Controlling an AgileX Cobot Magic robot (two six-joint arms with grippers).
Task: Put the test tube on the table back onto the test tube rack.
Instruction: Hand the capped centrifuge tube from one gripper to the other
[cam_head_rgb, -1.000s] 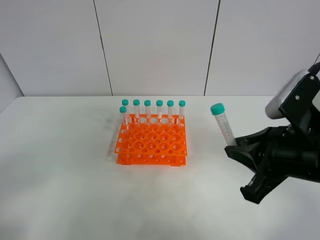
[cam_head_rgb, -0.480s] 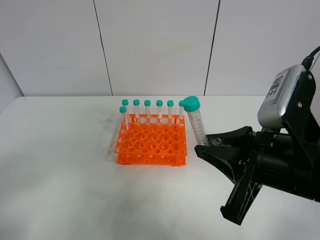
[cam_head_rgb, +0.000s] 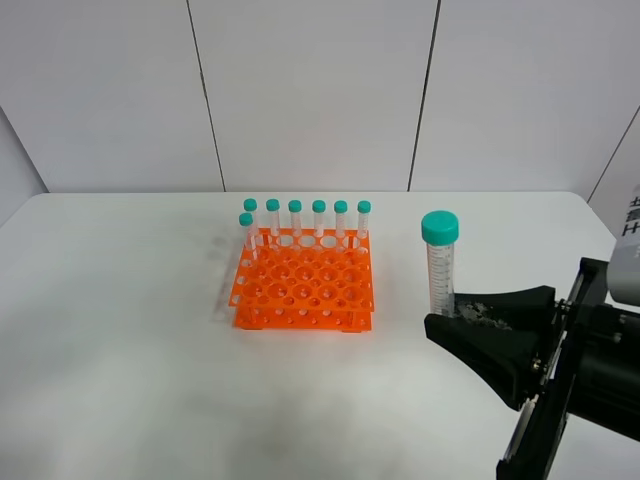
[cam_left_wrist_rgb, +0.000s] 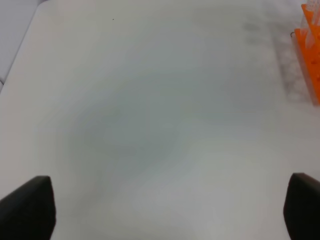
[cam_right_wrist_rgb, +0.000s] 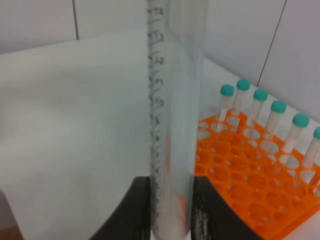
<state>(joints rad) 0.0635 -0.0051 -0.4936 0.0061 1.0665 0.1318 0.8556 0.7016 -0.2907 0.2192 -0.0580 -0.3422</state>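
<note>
Exterior high view misses left gripper (cam_left_wrist_rgb: 170, 210); its wrist view shows jaws wide, empty, over table (cam_left_wrist_rgb: 150, 100). Rack (cam_head_rgb: 303, 290) stands left of tube (cam_head_rgb: 440, 265), apart. Tube upright, cap up, pinched low by right gripper (cam_head_rgb: 452, 316). Rack lies leftward.

The tube (cam_right_wrist_rgb: 176, 115) carries print: a dark graduation scale (cam_right_wrist_rgb: 156, 120) with small digits runs up its side. In the right wrist view the digits are blurred; one may be a 5.
</note>
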